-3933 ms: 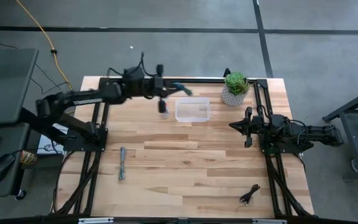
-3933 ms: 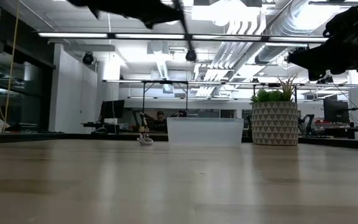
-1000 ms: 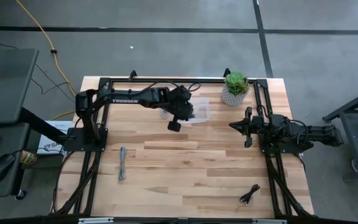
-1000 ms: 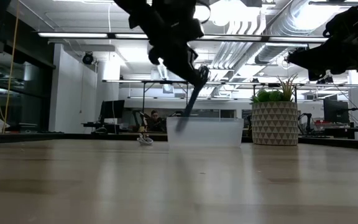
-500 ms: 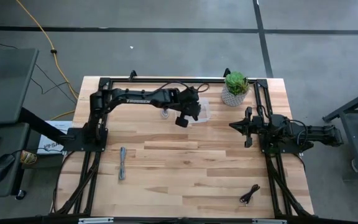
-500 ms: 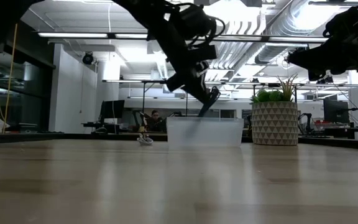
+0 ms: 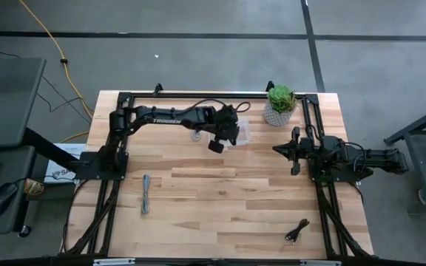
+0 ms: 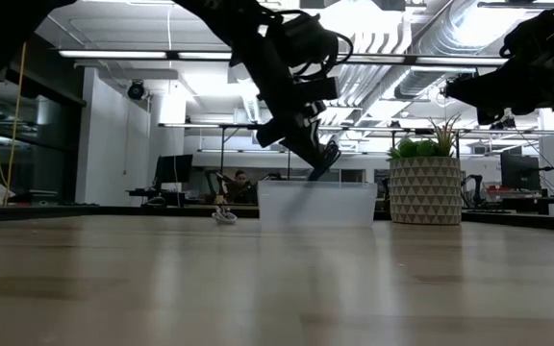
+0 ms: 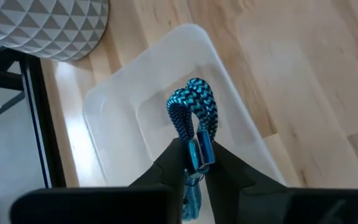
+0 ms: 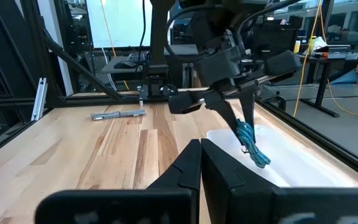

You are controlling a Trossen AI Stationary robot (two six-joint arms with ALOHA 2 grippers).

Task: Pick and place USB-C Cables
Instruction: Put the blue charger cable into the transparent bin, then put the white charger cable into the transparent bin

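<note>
My left gripper (image 7: 231,133) is over the clear plastic bin (image 7: 242,127), starting to open on a bright blue braided cable bundle (image 9: 194,115), which also shows in the right wrist view (image 10: 251,140). A whitish-grey cable with red bits (image 7: 196,135) lies on the table just left of the bin. The longer blue-grey cable (image 7: 146,194) lies near the left arm's base. The black cable (image 7: 296,231) lies at the near right. My right gripper (image 7: 279,150) waits shut above the table's right side and holds nothing. My left gripper pinches the blue cable bundle between its two fingers at the silver plug (image 9: 201,149). The folded loop end (image 9: 194,99) sticks out past the fingertips. The fingers (image 8: 323,160) slant down toward the table's right. The bundle hangs down into the bin (image 10: 272,169).
A potted plant in a patterned white pot (image 7: 279,103) stands right of the bin at the far edge. Dark frame rails (image 7: 198,94) run along the far edge and both sides. The wooden table (image 7: 228,207) stretches bare between the near cables.
My left gripper has moved toward the table's right, from the bin's left wall to above its middle, and has come down. It has started to open on the blue cable, which moved with it. In the last half second it has hardly shifted.
</note>
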